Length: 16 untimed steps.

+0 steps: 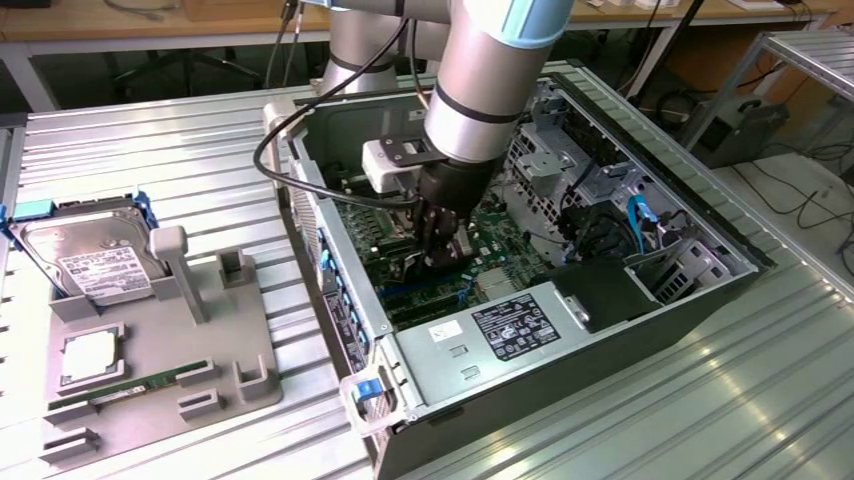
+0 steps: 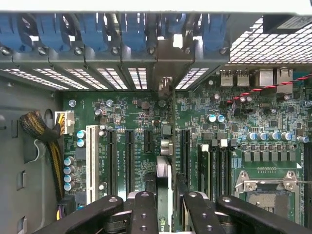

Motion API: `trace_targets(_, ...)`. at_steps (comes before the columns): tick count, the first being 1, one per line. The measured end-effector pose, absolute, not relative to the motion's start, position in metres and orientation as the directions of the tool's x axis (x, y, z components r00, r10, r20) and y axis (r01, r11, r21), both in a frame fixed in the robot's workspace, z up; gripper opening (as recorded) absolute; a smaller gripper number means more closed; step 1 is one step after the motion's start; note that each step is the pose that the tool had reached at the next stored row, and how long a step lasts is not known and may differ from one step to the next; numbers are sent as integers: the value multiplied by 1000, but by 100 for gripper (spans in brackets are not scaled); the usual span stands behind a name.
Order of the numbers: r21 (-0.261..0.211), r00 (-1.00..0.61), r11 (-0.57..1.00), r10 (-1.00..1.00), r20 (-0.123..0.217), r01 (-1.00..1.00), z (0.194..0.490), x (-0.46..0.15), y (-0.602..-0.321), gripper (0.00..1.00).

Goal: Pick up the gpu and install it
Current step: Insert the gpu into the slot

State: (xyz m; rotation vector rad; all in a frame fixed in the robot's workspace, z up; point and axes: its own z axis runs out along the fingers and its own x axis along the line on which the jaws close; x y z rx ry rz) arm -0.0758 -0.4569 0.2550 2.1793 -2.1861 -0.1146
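Inside the case, the claw (image 2: 165, 204) grips the upright gpu (image 2: 164, 165).

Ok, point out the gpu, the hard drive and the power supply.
gpu (image 2: 165, 183): wrist view, its top edge between the gripper's fingers.
hard drive (image 1: 91, 262): exterior view, its white label.
power supply (image 1: 514, 328): exterior view, its label sticker.

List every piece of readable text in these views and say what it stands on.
None can be read for certain.
White label on the hard drive: print too small.
Black label on the power supply: print too small.
White print on the motherboard beside its slots: blurred.
Green logo on the gpu held edge-on in the gripper: no legible letters.
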Motion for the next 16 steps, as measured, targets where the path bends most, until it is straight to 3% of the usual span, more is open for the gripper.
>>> trace_targets(4, 90, -4, 2, -1000, -16, -996, 254, -76, -457, 27)
trace_targets(5, 90, -4, 2, -1000, -16, -996, 255, -76, -457, 34)
trace_targets(7, 90, -4, 2, -1000, -15, -996, 259, -76, -457, 34)
trace_targets(12, 90, -4, 2, -1000, -15, -996, 287, -76, -456, 34)
trace_targets(13, 90, -4, 2, -1000, -15, -996, 293, -76, -456, 25)
trace_targets(14, 90, -4, 2, -1000, -16, -996, 294, -76, -455, 25)
trace_targets(16, 90, -4, 2, -1000, -15, -996, 294, -76, -454, 13)
